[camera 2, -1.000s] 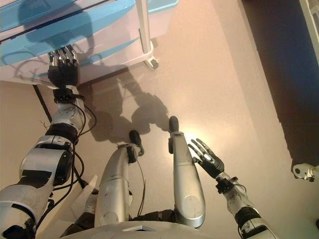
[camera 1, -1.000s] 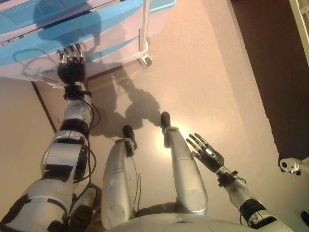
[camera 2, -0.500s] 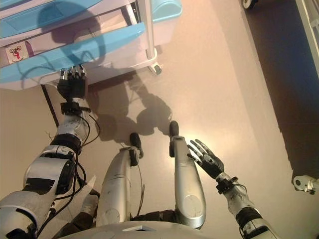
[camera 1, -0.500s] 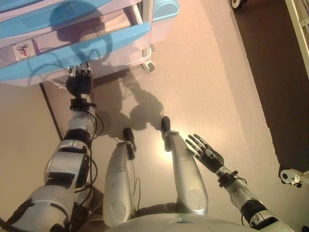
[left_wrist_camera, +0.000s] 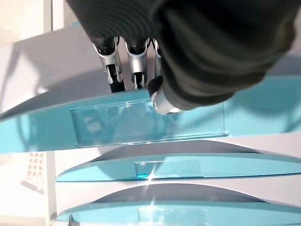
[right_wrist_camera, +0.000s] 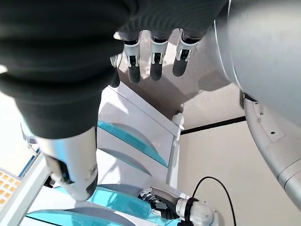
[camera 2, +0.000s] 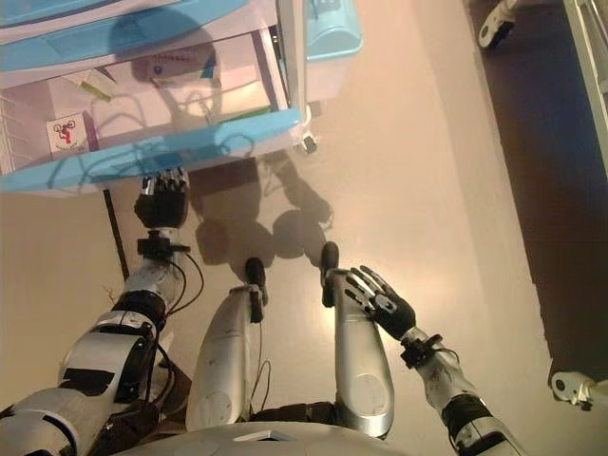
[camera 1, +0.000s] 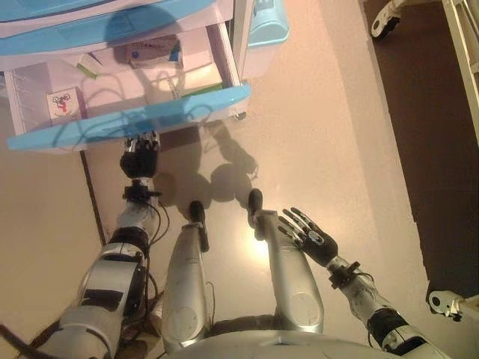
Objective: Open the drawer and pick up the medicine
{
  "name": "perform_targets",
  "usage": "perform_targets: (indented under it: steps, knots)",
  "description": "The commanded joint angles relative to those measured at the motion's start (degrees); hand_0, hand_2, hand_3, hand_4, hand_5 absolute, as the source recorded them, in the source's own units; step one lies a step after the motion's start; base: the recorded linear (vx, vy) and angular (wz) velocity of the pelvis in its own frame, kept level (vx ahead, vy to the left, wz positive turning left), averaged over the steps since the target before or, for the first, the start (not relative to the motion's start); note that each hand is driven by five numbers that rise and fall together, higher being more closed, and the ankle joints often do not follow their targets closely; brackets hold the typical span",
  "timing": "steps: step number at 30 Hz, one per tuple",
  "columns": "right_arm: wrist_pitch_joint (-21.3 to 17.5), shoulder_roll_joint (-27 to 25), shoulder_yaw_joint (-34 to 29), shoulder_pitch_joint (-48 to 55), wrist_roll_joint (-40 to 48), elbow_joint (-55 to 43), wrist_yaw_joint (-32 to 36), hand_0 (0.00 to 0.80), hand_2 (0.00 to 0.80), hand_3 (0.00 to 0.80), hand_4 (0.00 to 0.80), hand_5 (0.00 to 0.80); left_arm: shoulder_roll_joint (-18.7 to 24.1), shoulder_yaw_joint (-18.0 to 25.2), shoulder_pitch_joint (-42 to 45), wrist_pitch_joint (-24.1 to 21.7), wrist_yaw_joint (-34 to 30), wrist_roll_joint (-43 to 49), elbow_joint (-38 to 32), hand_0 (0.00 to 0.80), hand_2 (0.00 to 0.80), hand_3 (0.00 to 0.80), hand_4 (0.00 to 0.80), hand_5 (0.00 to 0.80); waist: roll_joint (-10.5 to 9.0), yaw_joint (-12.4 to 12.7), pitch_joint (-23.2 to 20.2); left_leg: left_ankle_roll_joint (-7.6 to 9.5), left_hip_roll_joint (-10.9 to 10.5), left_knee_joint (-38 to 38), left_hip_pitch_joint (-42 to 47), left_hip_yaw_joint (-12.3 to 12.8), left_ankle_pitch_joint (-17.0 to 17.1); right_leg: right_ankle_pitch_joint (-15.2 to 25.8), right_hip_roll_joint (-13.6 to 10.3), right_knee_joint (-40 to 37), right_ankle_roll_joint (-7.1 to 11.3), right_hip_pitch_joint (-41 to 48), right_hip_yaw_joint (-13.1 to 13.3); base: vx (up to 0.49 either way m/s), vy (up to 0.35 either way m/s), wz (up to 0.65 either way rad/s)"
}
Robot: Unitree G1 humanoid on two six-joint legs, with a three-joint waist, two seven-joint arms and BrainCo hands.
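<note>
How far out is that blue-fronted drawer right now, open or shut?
Open. The drawer is pulled out with its inside showing, a medicine box lying in it. The left hand is under its blue front.

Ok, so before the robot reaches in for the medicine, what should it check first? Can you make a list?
1. Drawer pulled out far enough to reach in: ok, the inside shows from above.
2. Medicine in sight: ok, a white and blue box lies at the back; which item is the medicine, cannot tell.
3. Left hand let go of the drawer front: not ok, its fingers are under the blue front edge.
4. Right hand free: ok, open and holding nothing, down by the robot's side.
5. Way into the drawer clear: ok, nothing covers the opening.
</note>
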Motion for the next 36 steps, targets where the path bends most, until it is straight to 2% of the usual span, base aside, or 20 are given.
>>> perform_targets:
  steps: [1, 8, 14, 27, 33, 34, 35, 36]
  knots:
    - [0.93, 1.89, 0.48, 5.92, -2.44, -5.37, -0.04, 0.000, 0.000, 0.000, 0.000, 0.000, 0.90, 3.93, 5.47, 0.22, -4.92, 1.25, -4.65, 0.800, 0.800, 0.800, 0.800, 0.800, -0.67, 1.95, -1.69, 3.50, -3.43, -6.67, 1.39, 1.11, -0.34, -10.76, 1.30, 8.96, 1.09, 2.54, -3.74, -0.035, -0.045, 0.11]
    - [1.68, 2.67, -0.48, 6.63, -3.53, -7.75, -0.87, 0.000, 0.000, 0.000, 0.000, 0.000, -2.72, 3.15, 12.45, -0.55, -4.27, 7.09, -4.53, 0.800, 0.800, 0.800, 0.800, 0.800, -1.43, 3.30, -1.69, 3.27, -2.98, -7.18, 2.26, 0.47, 0.34, -11.37, 0.89, 10.00, 1.31, 3.70, -5.28, -0.043, -0.036, 0.10]
    - [2.72, 3.03, -1.32, 6.77, -4.70, -8.56, -1.00, 0.000, 0.000, 0.000, 0.000, 0.000, -4.14, 2.59, 16.68, -1.06, -2.30, 9.56, -3.67, 0.800, 0.800, 0.800, 0.800, 0.800, -1.80, 4.38, -1.69, 3.19, -2.66, -6.63, 2.17, -0.24, 0.63, -11.96, 0.46, 11.46, 1.37, 4.08, -6.30, -0.043, -0.017, 0.09]
    - [3.62, 3.90, -0.83, 6.90, -5.56, -7.54, 0.38, 0.000, 0.000, 0.000, 0.000, 0.000, -2.42, 5.70, 18.25, 0.29, 3.95, 9.76, 1.13, 0.800, 0.800, 0.800, 0.800, 0.800, -4.21, 5.87, -1.69, 2.91, -1.19, -5.02, 0.60, -1.38, 0.67, -12.71, 0.33, 13.87, 1.70, 3.60, -7.91, -0.032, -0.030, 0.06]
    - [3.78, 4.17, -1.05, 7.70, -5.72, -7.84, 0.96, 0.000, 0.000, 0.000, 0.000, 0.000, -1.91, 7.01, 20.48, 2.00, 4.25, 10.85, 2.40, 0.800, 0.800, 0.800, 0.800, 0.800, -4.72, 6.44, -1.69, 2.81, -1.06, -4.77, 0.12, -2.00, 0.57, -12.69, 0.48, 14.07, 1.73, 3.29, -8.31, -0.007, -0.024, 0.04]
    - [3.85, 4.16, -1.07, 7.74, -5.72, -7.94, 0.89, 0.000, 0.000, 0.000, 0.000, 0.000, -1.91, 7.04, 20.72, 2.24, 4.45, 11.24, 2.42, 0.734, 0.734, 0.734, 0.734, 0.734, -4.72, 6.48, -1.69, 2.80, -1.07, -4.79, 0.14, -2.06, 0.56, -12.72, 0.49, 14.06, 1.73, 3.34, -8.34, 0.001, -0.016, -0.03]
    - [3.81, 4.23, -1.11, 7.74, -5.81, -7.92, 0.88, 0.000, 0.000, 0.000, 0.000, 0.000, -1.89, 7.03, 21.02, 2.86, 5.65, 12.14, 2.63, 0.000, 0.000, 0.000, 0.000, 0.000, -4.66, 6.56, -1.69, 2.79, -1.07, -4.83, 0.23, -2.11, 0.57, -12.76, 0.45, 14.10, 1.75, 3.41, -8.41, 0.000, 0.000, 0.00]
    - [3.83, 4.31, -1.11, 7.67, -5.85, -8.05, 0.66, 0.000, 0.000, 0.000, 0.000, 0.000, -1.79, 6.99, 21.15, 4.17, 7.27, 12.65, 3.01, 0.000, 0.000, 0.000, 0.000, 0.000, -4.61, 6.62, -1.69, 2.84, -1.13, -4.81, 0.28, -2.17, 0.57, -12.78, 0.38, 14.22, 1.78, 3.40, -8.46, 0.010, 0.000, 0.04]
